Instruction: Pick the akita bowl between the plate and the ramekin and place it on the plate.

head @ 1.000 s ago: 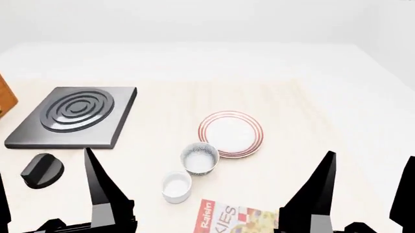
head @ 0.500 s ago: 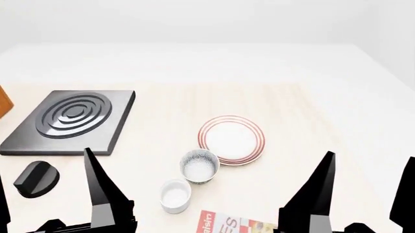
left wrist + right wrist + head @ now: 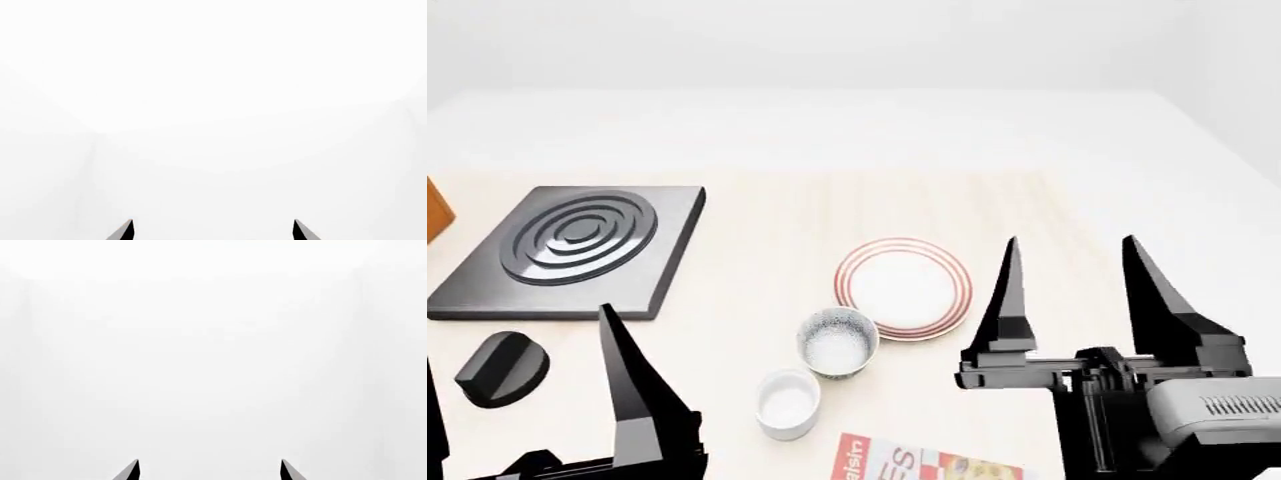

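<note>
In the head view the akita bowl (image 3: 837, 340), grey-speckled with a whitish inside, stands upright between the red-ringed white plate (image 3: 904, 288) and the plain white ramekin (image 3: 787, 402). It touches or nearly touches the plate's near-left rim. My right gripper (image 3: 1070, 242) is open, fingers pointing up, raised to the right of the plate and bowl and holding nothing. My left gripper (image 3: 518, 330) is open at the lower left, one finger cut off by the frame edge. The wrist views show only open fingertips, left gripper (image 3: 213, 222) and right gripper (image 3: 209, 462), against blank white.
A black stove plate with concentric rings (image 3: 567, 250) lies at the left, with a black knob (image 3: 505, 367) in front of it. A cookie box (image 3: 908, 462) lies at the near edge, just below the ramekin. A brown object (image 3: 434, 210) shows at the far left edge.
My right gripper has risen and moved inward, now fully in view to the right of the plate. The view dropped slightly a second ago, then held still. The dishes have not moved.
</note>
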